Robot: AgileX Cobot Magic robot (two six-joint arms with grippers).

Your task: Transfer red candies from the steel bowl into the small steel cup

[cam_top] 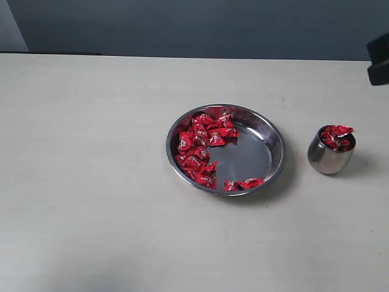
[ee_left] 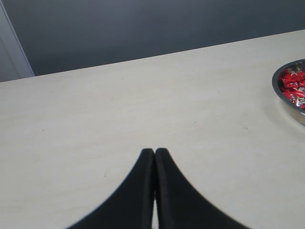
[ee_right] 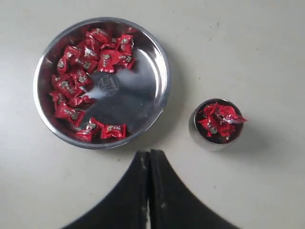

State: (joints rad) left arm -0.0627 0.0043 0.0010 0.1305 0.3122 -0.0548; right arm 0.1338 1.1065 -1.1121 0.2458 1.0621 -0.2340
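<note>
Nearest each wrist camera are the grippers. The left gripper has its 2 black fingers pressed together with nothing between them, above bare table and well apart from the steel bowl, whose rim just enters its view. The right gripper is likewise closed on nothing, its tips high above the table and well away from the bowl and the cup. In the exterior view the near part of the pale table is bare. At mid-depth sits the steel bowl, upright and slightly right of centre. The red candies lie in it in an arc along its left side, with 2 more at the near rim; the right half of its floor is bare metal. The small steel cup stands upright to the bowl's right, near it but not touching, heaped with red candies to the rim, 1 wrapper end poking above. Farther back are the table's far edge, a dark robot part at the right edge, and a grey-blue wall.
</note>
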